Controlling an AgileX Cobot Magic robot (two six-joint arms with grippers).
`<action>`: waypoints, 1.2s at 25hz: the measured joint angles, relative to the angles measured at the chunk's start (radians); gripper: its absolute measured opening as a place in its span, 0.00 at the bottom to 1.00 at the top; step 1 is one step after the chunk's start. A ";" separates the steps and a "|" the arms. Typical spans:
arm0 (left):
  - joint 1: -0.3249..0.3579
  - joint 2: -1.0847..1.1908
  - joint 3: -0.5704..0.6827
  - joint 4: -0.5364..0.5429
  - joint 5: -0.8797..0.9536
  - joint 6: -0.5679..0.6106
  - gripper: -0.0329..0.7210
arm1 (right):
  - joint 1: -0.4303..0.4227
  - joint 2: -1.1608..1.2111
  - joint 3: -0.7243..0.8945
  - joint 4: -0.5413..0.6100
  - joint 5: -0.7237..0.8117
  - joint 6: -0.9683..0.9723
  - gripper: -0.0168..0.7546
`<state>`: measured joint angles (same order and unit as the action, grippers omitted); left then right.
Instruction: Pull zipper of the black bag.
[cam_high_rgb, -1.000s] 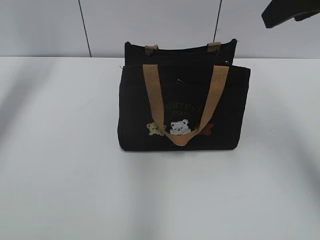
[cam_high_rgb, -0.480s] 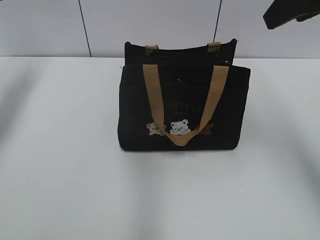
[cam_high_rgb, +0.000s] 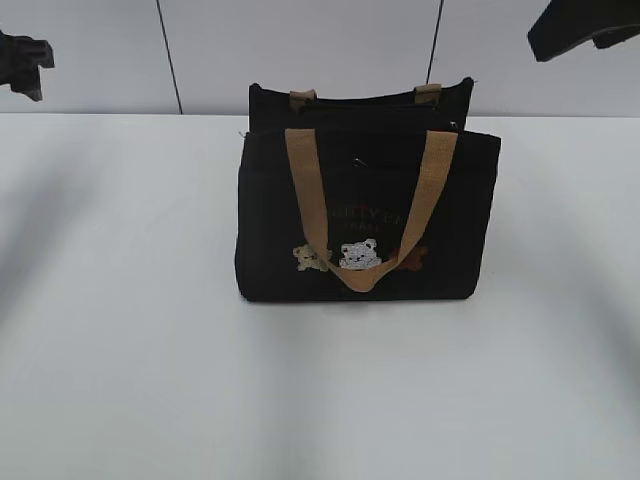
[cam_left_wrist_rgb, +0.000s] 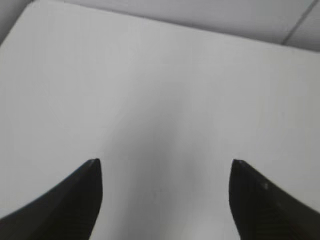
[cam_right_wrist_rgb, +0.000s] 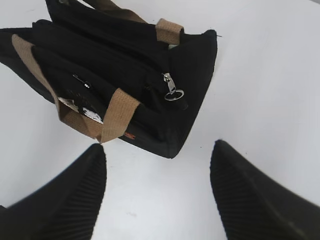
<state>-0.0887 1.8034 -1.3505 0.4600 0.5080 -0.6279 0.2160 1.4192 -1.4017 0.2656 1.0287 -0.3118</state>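
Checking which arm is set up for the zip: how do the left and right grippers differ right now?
The right gripper hangs above the black bag, with the zipper pull in its wrist view; the left gripper looks down on bare white table only, no bag in sight. In the exterior view the right one sits at the top right, the left one at the left edge, away from the bag. Both are open, empty and touching nothing.

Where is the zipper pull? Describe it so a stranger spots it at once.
Find the black fabric tote bag with tan webbing handles on the white table. Along its top edge, near the end wall, hangs a small silvery metal zipper pull ending in a ring, the only shiny part there.
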 joint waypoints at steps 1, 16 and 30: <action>-0.009 -0.016 -0.001 -0.069 0.050 0.073 0.82 | 0.000 0.000 0.000 -0.005 0.008 0.021 0.66; -0.020 -0.283 -0.060 -0.403 0.701 0.431 0.79 | -0.230 -0.020 0.014 -0.140 0.183 0.228 0.66; -0.020 -0.867 0.294 -0.378 0.708 0.464 0.76 | -0.231 -0.586 0.451 -0.124 0.185 0.164 0.66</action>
<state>-0.1087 0.9367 -1.0566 0.0822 1.2160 -0.1643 -0.0155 0.8327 -0.9507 0.1416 1.2135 -0.1474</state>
